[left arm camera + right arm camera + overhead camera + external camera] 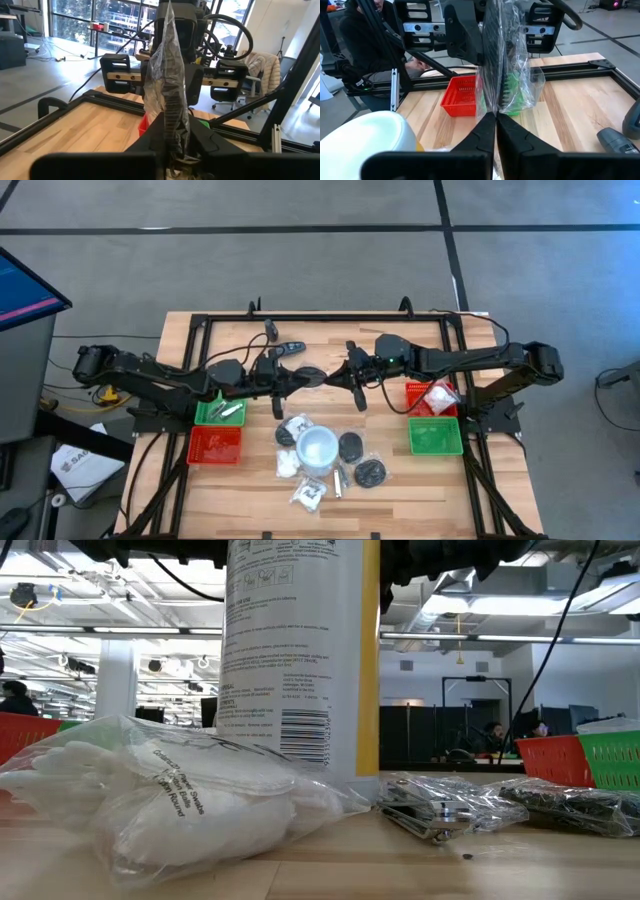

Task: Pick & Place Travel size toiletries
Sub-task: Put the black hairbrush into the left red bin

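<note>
A black disc in a clear wrapper (313,375) hangs above the table's middle between both grippers. My left gripper (298,378) comes from the left and is shut on it. My right gripper (342,375) comes from the right and is also shut on it. Below, toward the near edge, loose toiletries lie flat on the wood around a white canister (317,448): black discs (351,446), white wrapped pieces (288,465) and a thin silvery stick (338,483). In the low view, a white wrapped piece (170,790) lies in front. My left gripper pinches one edge of the clear wrapper (172,117) between its two fingers, reaching level from the table's left. The wrapped disc is lifted clear of the table and stretches away toward the other gripper. My right gripper pinches the opposite edge of the wrapper (492,102) between its two fingers, reaching level from the table's right. The wrapper spans the gap to the left gripper, clear of the table.
On the left sit a green tray (205,416) holding silvery sticks and a red tray (215,445). On the right, a red tray (415,392) holds white wrapped pieces beside a green tray (435,436). A black frame (330,317) edges the table.
</note>
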{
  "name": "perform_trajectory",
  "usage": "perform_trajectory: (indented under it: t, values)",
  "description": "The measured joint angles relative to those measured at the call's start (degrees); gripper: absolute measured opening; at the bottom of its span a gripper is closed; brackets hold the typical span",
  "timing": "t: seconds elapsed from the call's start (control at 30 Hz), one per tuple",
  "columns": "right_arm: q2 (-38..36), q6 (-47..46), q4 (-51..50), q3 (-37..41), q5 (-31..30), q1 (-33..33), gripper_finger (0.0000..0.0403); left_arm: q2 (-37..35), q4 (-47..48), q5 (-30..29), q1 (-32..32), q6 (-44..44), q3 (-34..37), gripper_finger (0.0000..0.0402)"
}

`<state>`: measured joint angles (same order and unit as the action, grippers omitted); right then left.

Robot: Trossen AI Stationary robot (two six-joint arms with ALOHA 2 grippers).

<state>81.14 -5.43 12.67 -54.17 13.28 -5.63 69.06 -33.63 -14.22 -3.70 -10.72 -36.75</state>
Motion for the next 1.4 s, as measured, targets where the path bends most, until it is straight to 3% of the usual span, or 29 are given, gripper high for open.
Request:
perform_trajectory:
  t: [0.17,0.37,0.53,0.93,1.13,1.4]
  values:
    - [0.02,0.70,-0.36,0.00,0.00,0.00,0.0025,0.00,-0.02,-0.28,0.00,-0.15,0.00,0.0038]
    - [0.02,1.53,-0.42,0.00,0.09,-0.17,0.0069,0.00,-0.03,-0.31,0.00,-0.07,0.00,0.0018]
    - [0.01,1.53,-1.76,0.00,0.15,-1.26,0.0104,-1.02,1.39,-0.31,-0.07,-0.20,0.00,0.0029]
    - [0.01,1.38,-11.66,0.02,0.15,-5.35,0.0145,-12.21,24.38,-0.31,-3.79,-8.06,-0.06,0.0026]
    - [0.02,1.36,-14.01,0.02,0.13,-6.19,0.0148,-17.87,39.05,-0.52,-7.76,-14.97,-0.04,0.0024]
    - [0.02,1.38,-14.47,0.02,0.13,-6.19,0.0142,-22.20,51.93,-0.74,-12.93,-26.43,-0.02,0.0023]
